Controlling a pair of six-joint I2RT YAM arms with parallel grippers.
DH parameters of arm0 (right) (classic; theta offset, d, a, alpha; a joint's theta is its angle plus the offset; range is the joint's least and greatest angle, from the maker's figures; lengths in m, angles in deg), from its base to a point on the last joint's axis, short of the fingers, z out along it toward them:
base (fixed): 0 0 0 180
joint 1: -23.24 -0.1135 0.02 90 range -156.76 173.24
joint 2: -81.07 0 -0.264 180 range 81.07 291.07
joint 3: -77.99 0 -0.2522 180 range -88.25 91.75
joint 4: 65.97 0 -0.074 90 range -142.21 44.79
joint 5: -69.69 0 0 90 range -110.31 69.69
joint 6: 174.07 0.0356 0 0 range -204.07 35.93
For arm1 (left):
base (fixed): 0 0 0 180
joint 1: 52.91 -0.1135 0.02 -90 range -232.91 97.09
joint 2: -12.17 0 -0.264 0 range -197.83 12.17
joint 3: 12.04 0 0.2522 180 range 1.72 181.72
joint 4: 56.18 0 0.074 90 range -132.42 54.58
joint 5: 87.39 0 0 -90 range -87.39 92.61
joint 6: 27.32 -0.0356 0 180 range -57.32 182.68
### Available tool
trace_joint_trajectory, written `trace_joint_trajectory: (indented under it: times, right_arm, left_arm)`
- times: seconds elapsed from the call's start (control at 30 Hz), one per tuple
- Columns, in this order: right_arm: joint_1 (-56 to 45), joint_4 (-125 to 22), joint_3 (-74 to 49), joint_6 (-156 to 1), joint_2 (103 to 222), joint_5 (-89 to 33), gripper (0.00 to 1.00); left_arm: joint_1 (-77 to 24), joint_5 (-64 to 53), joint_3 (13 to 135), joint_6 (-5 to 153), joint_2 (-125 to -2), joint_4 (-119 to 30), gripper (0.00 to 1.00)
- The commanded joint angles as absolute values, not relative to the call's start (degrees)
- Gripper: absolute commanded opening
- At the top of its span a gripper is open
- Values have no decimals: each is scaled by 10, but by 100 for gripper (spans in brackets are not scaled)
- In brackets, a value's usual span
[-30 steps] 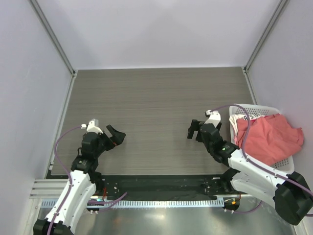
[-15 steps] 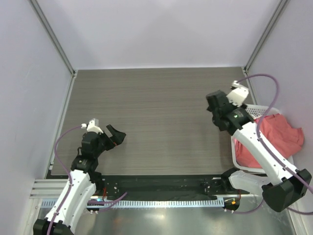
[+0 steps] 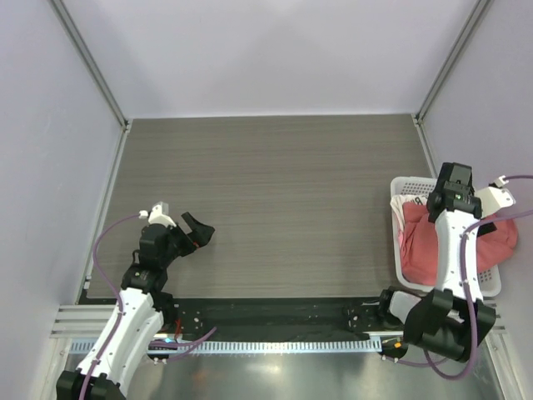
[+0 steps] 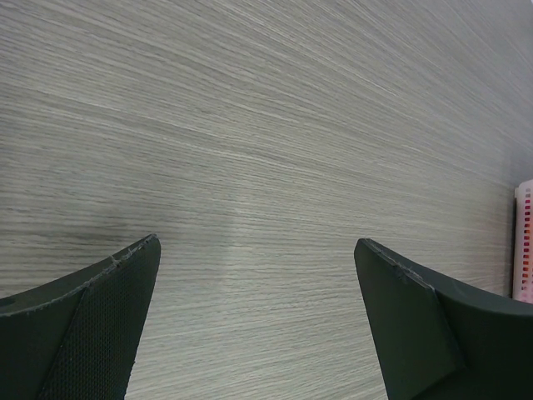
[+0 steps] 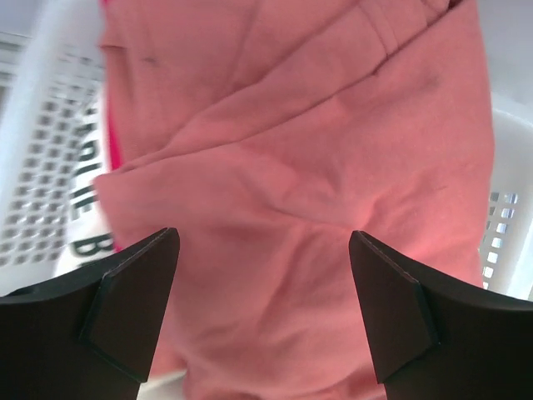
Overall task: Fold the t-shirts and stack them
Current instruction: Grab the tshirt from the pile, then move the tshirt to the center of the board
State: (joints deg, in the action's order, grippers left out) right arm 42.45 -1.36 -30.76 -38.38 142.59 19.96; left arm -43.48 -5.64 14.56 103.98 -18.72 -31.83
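You have every fold ahead of you: the salmon t-shirt (image 5: 316,150) lies heaped over a white lettered t-shirt (image 5: 83,200) in the basket (image 3: 400,187) at the desk's (image 3: 266,183) right edge, your right claw (image 5: 262,250) spread empty just above it, your left claw (image 4: 256,250) spread empty over the desk.

salmon tee (image 5: 316,167) in basket (image 5: 42,142), fingers (image 5: 133,308) apart

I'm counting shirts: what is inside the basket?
A salmon shirt lies on top, filling the basket. At its edge a strip of pink shirt and a white lettered shirt peek out from under. Anything deeper is covered.
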Motion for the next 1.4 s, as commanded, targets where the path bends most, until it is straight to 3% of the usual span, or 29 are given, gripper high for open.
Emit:
trace_joint_trajectory:
  times: [0.0,0.07,0.1,0.13,0.23,0.5,0.73,0.97,1.0,1.07,1.23,1.37]
  right_arm:
    - [453,-71,-331,-370,1465,163,89]
    - [456,-80,-329,-362,1487,161,80]
    - [456,-83,-324,-363,1499,158,71]
    - [456,-85,-322,-363,1499,160,42]
    - [455,-91,-313,-370,1465,180,1]
    - [415,-83,-217,-427,1350,117,1]
    - [254,-24,0,-443,1389,90,1]
    - [199,-47,336,-476,1541,-244,1]
    - [158,-50,368,-473,1581,-317,1]
    - [91,-59,451,-476,1616,-349,1]
    - [-138,-47,503,-530,1676,-254,1]
    - [-230,-36,453,-587,1710,-206,1]
  left_arm:
    - [-434,-72,169,1028,-187,-328,100]
    - [-433,-71,169,1028,-188,-329,100]
    - [-433,-71,169,1028,-188,-329,100]
    - [-434,-71,169,1028,-189,-328,100]
    - [-433,-71,169,1028,-190,-328,100]
    - [-433,-70,170,1028,-194,-330,100]
    - [-433,-69,169,1028,-196,-333,100]
    - [-434,-68,168,1029,-195,-335,100]
    - [-433,-68,168,1029,-194,-336,100]
    - [-433,-64,167,1031,-196,-338,100]
    - [-433,-61,167,1033,-195,-340,100]
    - [-433,-57,167,1034,-195,-340,100]
